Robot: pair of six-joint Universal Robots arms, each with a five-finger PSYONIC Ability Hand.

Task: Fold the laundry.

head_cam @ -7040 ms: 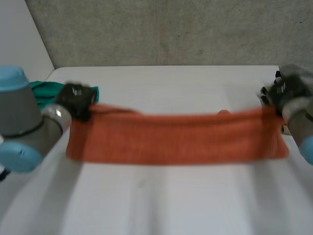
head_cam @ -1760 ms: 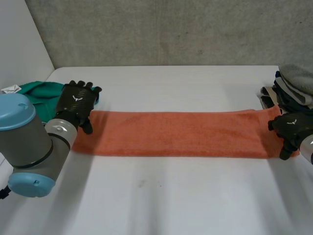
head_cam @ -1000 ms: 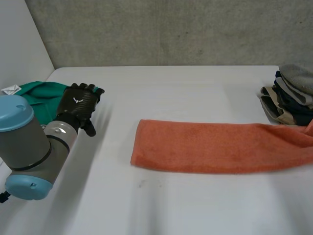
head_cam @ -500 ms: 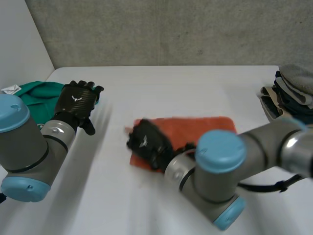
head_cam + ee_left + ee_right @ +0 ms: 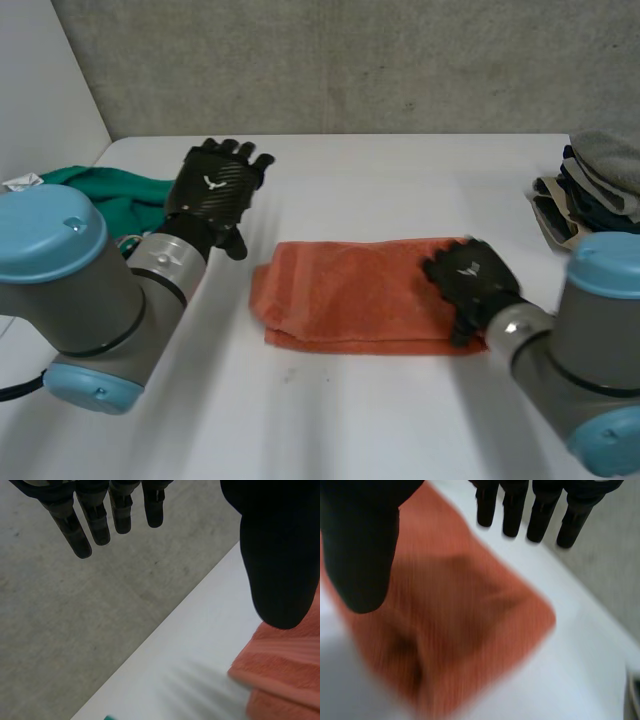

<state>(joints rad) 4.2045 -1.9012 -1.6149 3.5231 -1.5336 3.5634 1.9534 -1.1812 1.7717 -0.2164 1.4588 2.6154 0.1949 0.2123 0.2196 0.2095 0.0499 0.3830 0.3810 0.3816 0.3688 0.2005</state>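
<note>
Since half a second ago the right hand (image 5: pixel 468 287) has drawn back from the orange towel's (image 5: pixel 345 295) left end to its right end, and the left hand (image 5: pixel 215 190) has come nearer.
I find the towel folded double at mid-counter (image 5: pixel 380 170). The right hand sweeps fast just above its right end, fingers (image 5: pixel 540 510) straight, gripping nothing. The left hand is raised just beside its left end, fingers (image 5: pixel 95 522) spread and empty. A green cloth (image 5: pixel 110 195) lies behind the left arm. A stack of folded clothes (image 5: pixel 600 190) sits at the counter's right edge.

Black left hand (image 5: pixel 213 192) raised, fingers (image 5: pixel 96 525) straight and spread, on its grey, blue-capped arm (image 5: pixel 80 290). Black right hand (image 5: pixel 468 285) low, palm down, fingers (image 5: pixel 540 515) straight, thumb apart.
</note>
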